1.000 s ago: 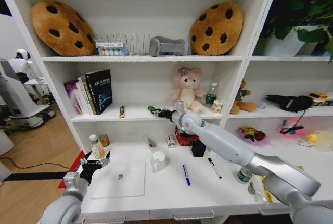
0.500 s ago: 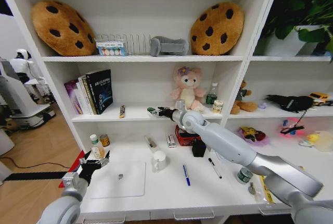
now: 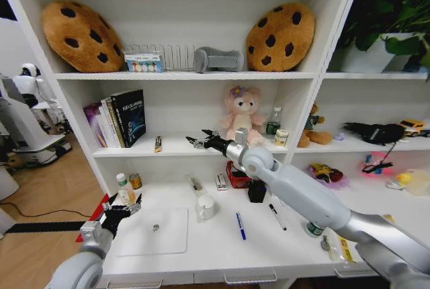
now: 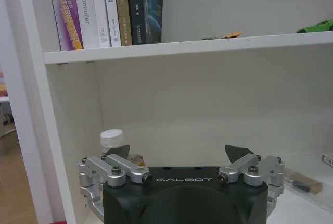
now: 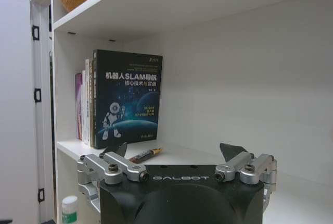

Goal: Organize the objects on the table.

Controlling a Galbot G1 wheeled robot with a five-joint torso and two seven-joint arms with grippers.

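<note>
Head view: right gripper [image 3: 197, 140] spread empty above shelf [image 3: 175, 148]; left gripper [image 3: 119, 211] open, idle. Withdraw level, avoiding books [image 3: 115, 118].

On the table [image 3: 222, 252], the laptop [image 3: 153, 230] lies left, the mug [image 3: 205, 206] beside it, then pen [image 3: 239, 225] and marker [image 3: 276, 216] rightward; books [image 3: 115, 118] above.

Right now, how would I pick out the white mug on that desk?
Find the long white desk under the shelves. Near its middle, right of the flat silver laptop, stands the white mug. It is the only cup there; the blue pen beside it lies flat.
</note>
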